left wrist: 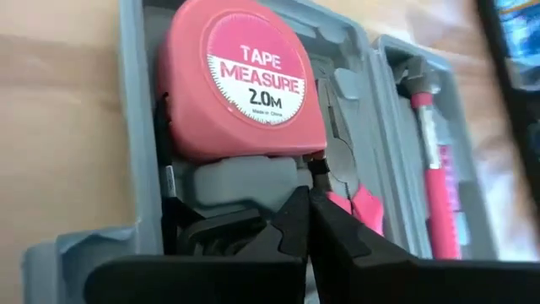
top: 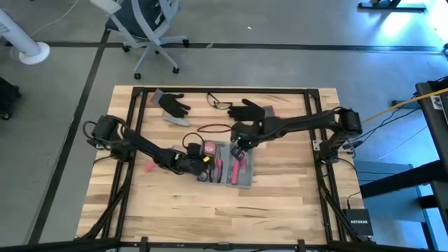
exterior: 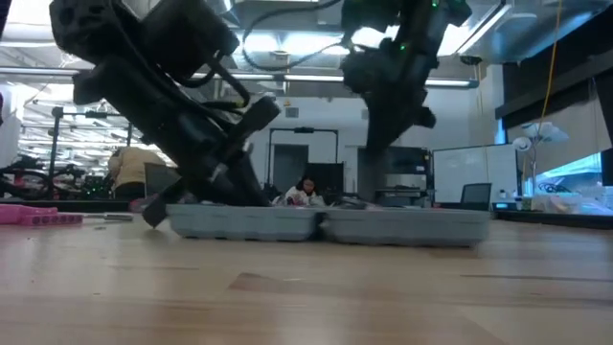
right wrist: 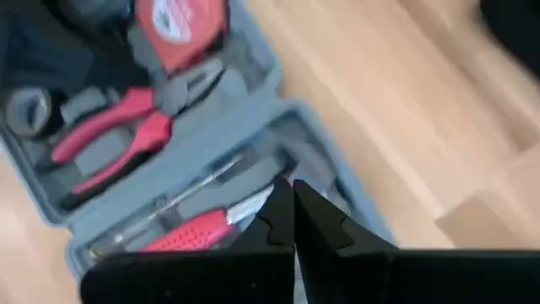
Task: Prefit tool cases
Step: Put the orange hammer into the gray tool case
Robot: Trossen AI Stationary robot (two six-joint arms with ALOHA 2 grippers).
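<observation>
Pale wooden table (top: 280,203) in a workshop carries the tool case (top: 227,166), lying open and flat near the middle, with a pink tape measure (left wrist: 245,80), pliers (right wrist: 126,127) and a red-handled hammer (right wrist: 181,232) in its moulded slots. The left gripper (top: 198,162) hovers at the case's left half, fingers pressed together, holding nothing; the right gripper (top: 238,149) hangs over the right half, fingers likewise together. Seating each tool probably calls for gentle downward presses, keeping the case from sliding.
</observation>
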